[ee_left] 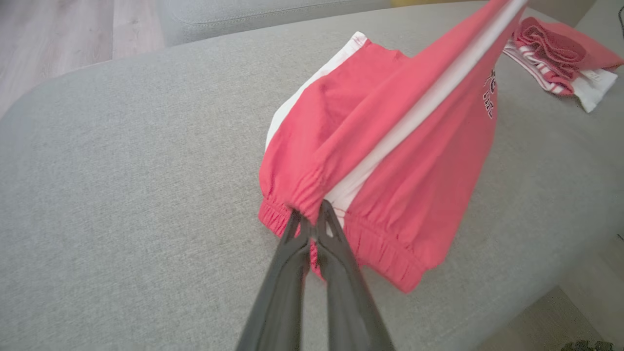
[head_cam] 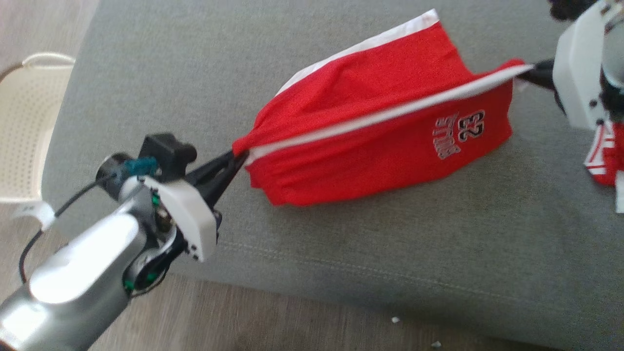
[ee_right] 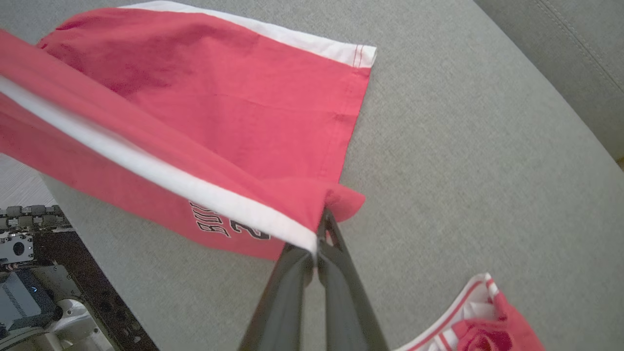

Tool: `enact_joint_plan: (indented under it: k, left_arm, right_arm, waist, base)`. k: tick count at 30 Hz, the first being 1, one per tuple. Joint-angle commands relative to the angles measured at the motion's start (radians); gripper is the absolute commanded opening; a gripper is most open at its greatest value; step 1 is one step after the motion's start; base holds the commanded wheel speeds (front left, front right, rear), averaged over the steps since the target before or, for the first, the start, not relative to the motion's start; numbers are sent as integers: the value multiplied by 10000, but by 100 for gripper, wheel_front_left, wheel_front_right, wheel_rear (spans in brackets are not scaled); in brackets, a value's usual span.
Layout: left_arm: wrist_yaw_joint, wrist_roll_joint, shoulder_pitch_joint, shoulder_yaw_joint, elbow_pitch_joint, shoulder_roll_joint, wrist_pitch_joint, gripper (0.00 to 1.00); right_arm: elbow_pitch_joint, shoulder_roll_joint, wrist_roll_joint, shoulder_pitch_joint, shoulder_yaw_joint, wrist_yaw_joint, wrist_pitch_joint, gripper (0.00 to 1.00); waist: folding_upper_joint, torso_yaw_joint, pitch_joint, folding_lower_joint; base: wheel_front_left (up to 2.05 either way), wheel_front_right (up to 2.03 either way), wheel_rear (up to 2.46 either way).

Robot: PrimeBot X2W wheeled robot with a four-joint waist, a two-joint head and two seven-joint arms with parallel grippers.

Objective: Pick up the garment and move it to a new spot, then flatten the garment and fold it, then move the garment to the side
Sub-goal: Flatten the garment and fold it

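The garment (head_cam: 370,126) is a pair of red shorts with a white side stripe and a dark number print, stretched between my two grippers above the grey cushion (head_cam: 195,58). My left gripper (head_cam: 238,157) is shut on its gathered waistband (ee_left: 312,217) at the lower left. At the far right, my right gripper (head_cam: 531,73) is shut on the hem corner (ee_right: 324,222). The white stripe runs taut between both grips. The shorts' lower part and far leg (ee_right: 234,78) rest on the cushion.
Another red and white garment (head_cam: 604,156) lies crumpled on the cushion at the right edge (ee_left: 560,58) (ee_right: 482,326). A cream perforated basket (head_cam: 24,126) stands on the wood floor at the left. The cushion's front edge (head_cam: 341,292) runs below the shorts.
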Motion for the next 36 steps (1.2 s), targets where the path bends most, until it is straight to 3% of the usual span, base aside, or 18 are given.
enact_joint_plan:
  k: [1,19,36]
  left_arm:
    - [4,-74,-627,592,14,268,-50,0]
    - [-459,8,-2706,772,2903,-1666,-682,0]
    - [-969,153,-3782,570,5339,-2952,-1684,0]
  right_arm:
    - [-25,-48,-187,-247,-158,-13,-108,0]
    - [1254,596,-1626,-2848,1351,-13,-1419,0]
    - [1988,909,-2430,-3163,1564,-13,-2252,0]
  waist:
    - [0,233,329,0]
    - [0,921,1860,0]
    - [0,1144,2472,0]
  base:
    - [0,0,0]
    - [0,0,0]
    - [0,0,0]
